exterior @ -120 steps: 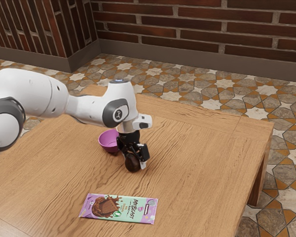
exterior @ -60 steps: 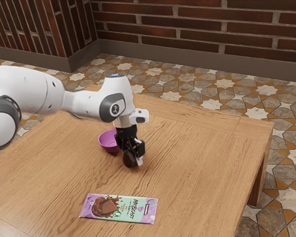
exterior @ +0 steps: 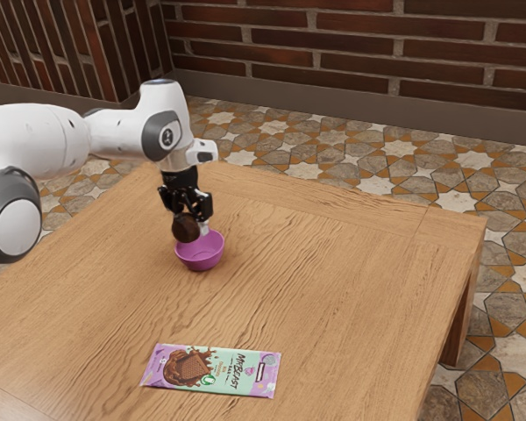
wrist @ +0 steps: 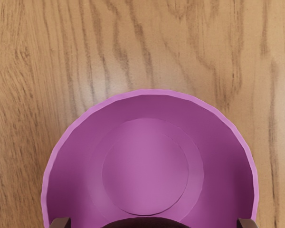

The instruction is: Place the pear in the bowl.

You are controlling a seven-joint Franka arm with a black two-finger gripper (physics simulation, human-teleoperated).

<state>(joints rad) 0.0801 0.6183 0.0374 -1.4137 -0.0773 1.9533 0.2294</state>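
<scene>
Pear carried off the worktop to one bowl

Since the earlier frames, one hand (exterior: pixel 193 227) and one pear (exterior: pixel 185 230) have risen together and gone toward the exterior view's left, and the one white arm (exterior: pixel 125 133) has drawn back with them. One bowl (exterior: pixel 201 255) and one chocolate bar (exterior: pixel 212 371) lie as they did.

Hand: count of one, pointing down, holding the pear. Two fingers (exterior: pixel 204 229), one to either side of it. Pear dark brown, one only, raised clear of the worktop (exterior: pixel 333 303). From where I stand it overlaps the bowl's rim on the exterior view's left; wrist view puts its dark curve over part of the bowl's opening, a fingertip to each side.

Bowl: single, magenta, upright on the wood. Round base ring and smooth inner floor plain to see from above.

Chocolate bar: single, flat, well apart from the bowl, nearer the exterior camera. Wrapper lavender and mint, printed with a brown chocolate picture and lettering.

Worktop: one, light wood with strong grain. One leg (exterior: pixel 463 326) seen at the exterior view's right.

Behind: red-brown brick wall (exterior: pixel 368 48), grey skirting (exterior: pixel 333 106) along its foot, floor (exterior: pixel 394 167) of patterned tiles.
</scene>
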